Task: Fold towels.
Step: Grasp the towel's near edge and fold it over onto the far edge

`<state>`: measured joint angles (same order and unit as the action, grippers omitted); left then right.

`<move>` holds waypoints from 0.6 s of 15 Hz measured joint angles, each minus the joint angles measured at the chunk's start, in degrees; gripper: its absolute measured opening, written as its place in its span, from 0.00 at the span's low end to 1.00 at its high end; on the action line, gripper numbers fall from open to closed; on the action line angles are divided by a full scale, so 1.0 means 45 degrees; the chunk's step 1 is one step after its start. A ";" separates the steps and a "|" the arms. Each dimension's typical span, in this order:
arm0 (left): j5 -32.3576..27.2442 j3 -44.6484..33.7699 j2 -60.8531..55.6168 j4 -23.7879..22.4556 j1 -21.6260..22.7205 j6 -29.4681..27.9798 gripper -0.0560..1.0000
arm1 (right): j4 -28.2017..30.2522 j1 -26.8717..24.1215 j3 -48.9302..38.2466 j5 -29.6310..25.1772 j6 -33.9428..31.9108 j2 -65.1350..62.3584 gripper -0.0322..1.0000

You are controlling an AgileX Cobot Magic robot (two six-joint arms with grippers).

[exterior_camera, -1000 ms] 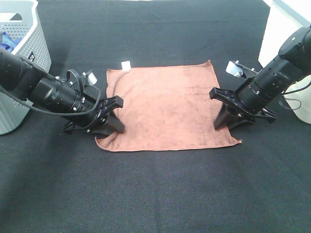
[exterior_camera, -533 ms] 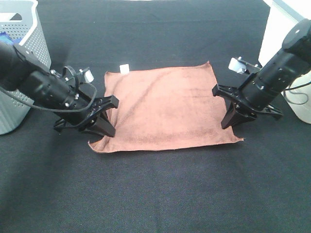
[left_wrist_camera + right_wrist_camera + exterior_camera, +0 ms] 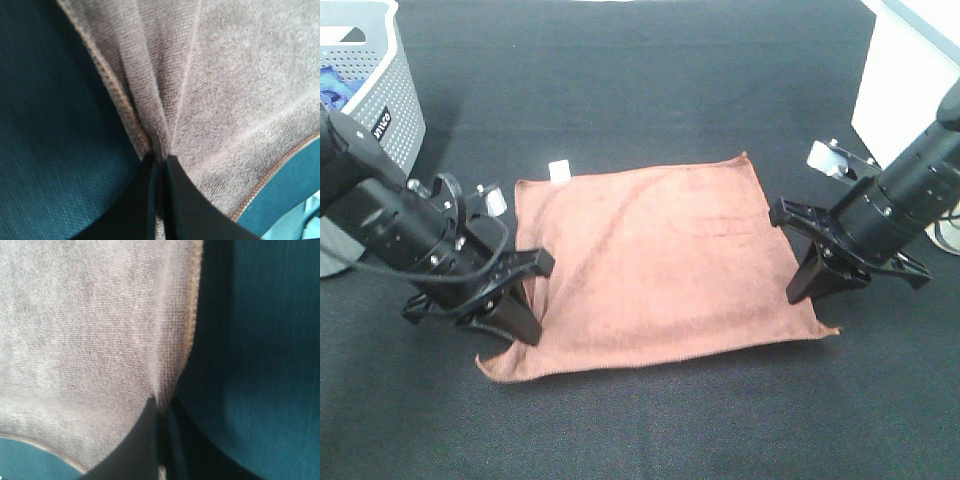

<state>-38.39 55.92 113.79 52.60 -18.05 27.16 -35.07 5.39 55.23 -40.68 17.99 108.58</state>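
A brown towel (image 3: 655, 260) lies spread flat on the black table, with a white tag (image 3: 559, 171) at its far left corner. My left gripper (image 3: 525, 325) is shut on the towel's left edge near the front corner. The left wrist view shows the cloth (image 3: 210, 90) pinched into a pleat between the closed fingers (image 3: 145, 200). My right gripper (image 3: 805, 290) is shut on the towel's right edge near the front corner. The right wrist view shows the hem (image 3: 187, 340) pinched between its closed fingers (image 3: 145, 440).
A grey perforated basket (image 3: 382, 80) holding blue cloth stands at the far left. A white container (image 3: 910, 70) stands at the far right. The black table (image 3: 640, 420) extends in front of the towel.
Both grippers have pulled the towel toward the table's front, and the towel has slid with them. The left front corner now lies further front and left.
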 joint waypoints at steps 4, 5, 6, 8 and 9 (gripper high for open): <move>0.0929 0.1057 -0.0637 -0.0115 -0.0115 -0.0038 0.06 | -0.0318 0.0000 0.0866 0.0318 0.1439 -0.0089 0.03; 0.1044 0.1502 -0.0624 -0.0115 -0.0115 -0.0102 0.06 | -0.0318 0.0000 0.1464 0.0420 0.1515 -0.0089 0.03; 0.1286 0.1986 -0.0586 -0.0191 -0.0089 -0.0280 0.06 | -0.0318 0.0000 0.2266 0.0497 0.1515 -0.0013 0.03; 0.1464 0.3552 -0.0051 -0.0751 0.0280 -0.1031 0.06 | -0.0357 0.0000 0.4495 0.0280 0.1502 0.0866 0.03; 0.1451 0.4240 0.0357 -0.1235 0.0522 -0.1439 0.06 | -0.0357 0.0000 0.5411 0.0025 0.1477 0.1490 0.03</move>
<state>-31.86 75.00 115.39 47.04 -15.70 20.68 -36.67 5.39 79.58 -40.57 24.64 115.28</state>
